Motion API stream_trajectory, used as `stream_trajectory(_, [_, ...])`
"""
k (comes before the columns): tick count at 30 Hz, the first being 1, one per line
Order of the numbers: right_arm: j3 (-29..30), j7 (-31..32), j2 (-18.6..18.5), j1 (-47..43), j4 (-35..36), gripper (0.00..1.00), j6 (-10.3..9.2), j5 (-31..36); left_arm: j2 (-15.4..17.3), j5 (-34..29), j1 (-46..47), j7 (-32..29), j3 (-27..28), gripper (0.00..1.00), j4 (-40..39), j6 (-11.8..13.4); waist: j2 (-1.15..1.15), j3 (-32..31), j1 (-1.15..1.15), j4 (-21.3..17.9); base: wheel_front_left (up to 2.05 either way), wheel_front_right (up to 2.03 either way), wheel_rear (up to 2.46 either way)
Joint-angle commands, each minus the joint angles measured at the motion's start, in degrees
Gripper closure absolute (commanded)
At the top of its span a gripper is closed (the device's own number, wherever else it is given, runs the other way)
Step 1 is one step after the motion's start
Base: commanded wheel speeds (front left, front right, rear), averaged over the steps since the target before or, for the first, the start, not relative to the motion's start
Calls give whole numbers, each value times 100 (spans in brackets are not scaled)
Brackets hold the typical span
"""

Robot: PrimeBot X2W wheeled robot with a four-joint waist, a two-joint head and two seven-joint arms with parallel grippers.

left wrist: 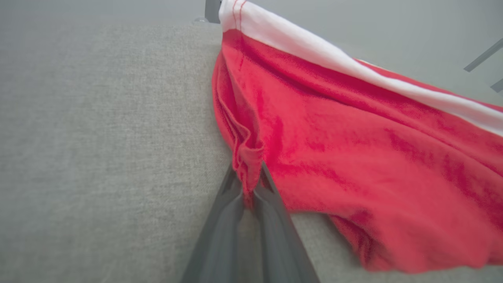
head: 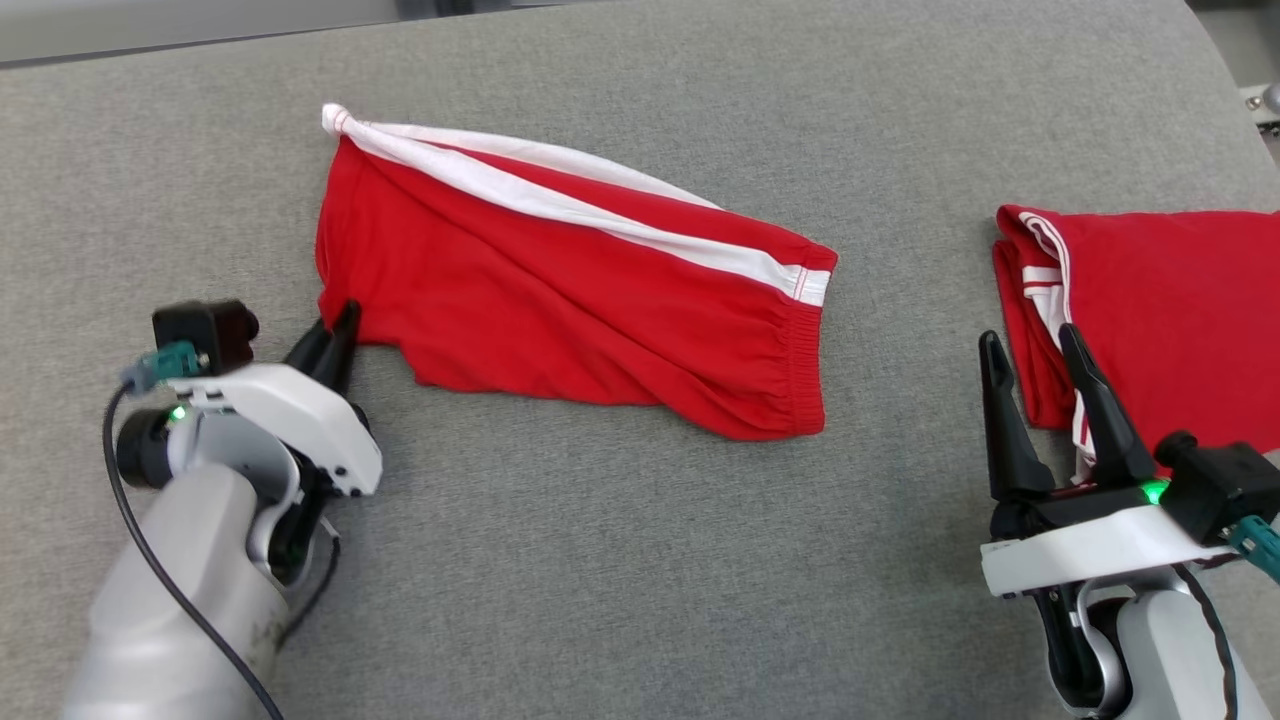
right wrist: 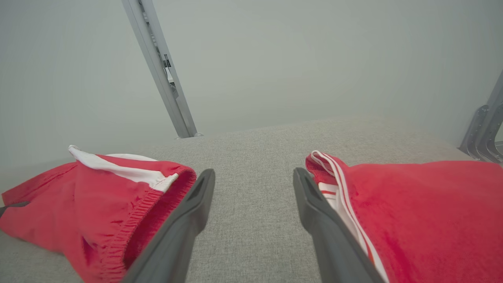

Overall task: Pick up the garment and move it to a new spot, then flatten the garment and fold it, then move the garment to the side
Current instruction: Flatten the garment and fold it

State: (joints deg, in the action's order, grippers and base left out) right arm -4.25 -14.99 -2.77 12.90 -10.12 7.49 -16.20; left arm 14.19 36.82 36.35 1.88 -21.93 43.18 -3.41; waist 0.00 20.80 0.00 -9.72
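The garment is a pair of red shorts with a white side stripe, lying roughly flat and slanted in the middle of the grey cloth table. My left gripper is shut on its near-left corner. In the left wrist view a bunched fold of the red garment is pinched between the tips of the left gripper. My right gripper stands open at the lower right, holding nothing. In the right wrist view the right gripper frames bare table, with the garment's elastic waistband to its left.
A second red garment with white stripes lies folded at the right edge, just beside my right fingers; it also appears as the red garment in the right wrist view. A metal frame post rises behind the table. The table's far right corner is close.
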Motion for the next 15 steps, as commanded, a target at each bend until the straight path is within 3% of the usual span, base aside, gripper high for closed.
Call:
stream_trajectory(1, [60, -34, -28, -64, 8, 0, 1, -16, -16, 54, -335, 133, 27, 100, -147, 92, 0, -55, 0, 78, 0, 0, 0])
stream_trajectory(8, [214, -34, -30, -223, -1, 0, 1, 77, -136, 109, -1167, 370, 42, 100, -1062, 396, 0, -212, 0, 404, 0, 0, 0])
stream_trajectory(15, [302, 124, -32, -348, 55, 0, 1, 187, -111, 202, -2096, 270, 88, 100, -2294, 896, 0, -368, 0, 664, 0, 0, 0])
